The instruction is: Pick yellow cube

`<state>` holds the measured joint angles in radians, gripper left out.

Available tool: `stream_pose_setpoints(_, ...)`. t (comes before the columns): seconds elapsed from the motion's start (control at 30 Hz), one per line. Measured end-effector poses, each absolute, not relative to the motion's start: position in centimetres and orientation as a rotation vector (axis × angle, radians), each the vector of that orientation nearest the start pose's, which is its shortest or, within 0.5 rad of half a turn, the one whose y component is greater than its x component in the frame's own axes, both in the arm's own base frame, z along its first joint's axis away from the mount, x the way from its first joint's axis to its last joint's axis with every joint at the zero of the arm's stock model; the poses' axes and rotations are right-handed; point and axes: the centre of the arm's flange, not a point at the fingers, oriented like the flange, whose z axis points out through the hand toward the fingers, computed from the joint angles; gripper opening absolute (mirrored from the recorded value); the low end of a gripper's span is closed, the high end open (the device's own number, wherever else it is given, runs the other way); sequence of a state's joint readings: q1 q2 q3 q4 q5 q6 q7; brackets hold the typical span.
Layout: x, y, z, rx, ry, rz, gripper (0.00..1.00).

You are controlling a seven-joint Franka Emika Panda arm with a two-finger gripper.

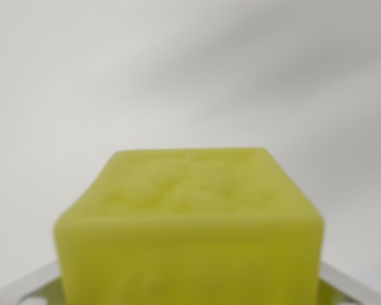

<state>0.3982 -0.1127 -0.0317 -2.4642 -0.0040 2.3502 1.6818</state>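
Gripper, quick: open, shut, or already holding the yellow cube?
Gripper: cannot be told. The blurred yellow cube fills the wrist view between pale finger parts at the bottom corners; contact isn't visible.

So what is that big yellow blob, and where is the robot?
This picture comes from a camera fixed on the robot arm's wrist, so you see what its "hand" sees, not the robot itself. The blob is a yellow cube, very close to the lens, which is why it looks huge and blurry. Its top has bumpy shapes, too fuzzy to read. The pale grey-white bars at the bottom corners are probably parts of the jaws, on either side of the cube. Whether they are squeezing it, I cannot tell. Behind it is only a plain pale background.
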Motion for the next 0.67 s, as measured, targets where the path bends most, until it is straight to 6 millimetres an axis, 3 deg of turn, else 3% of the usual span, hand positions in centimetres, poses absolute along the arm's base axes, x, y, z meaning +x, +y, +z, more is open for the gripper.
stream_pose_setpoints(0.33, 43.4, 16.7, 36.1, -2.489, 1.917, 0.002, 0.00)
stream_pose_setpoints(0.67, 43.4, 16.7, 36.4, -2.490, 1.917, 0.002, 0.00)
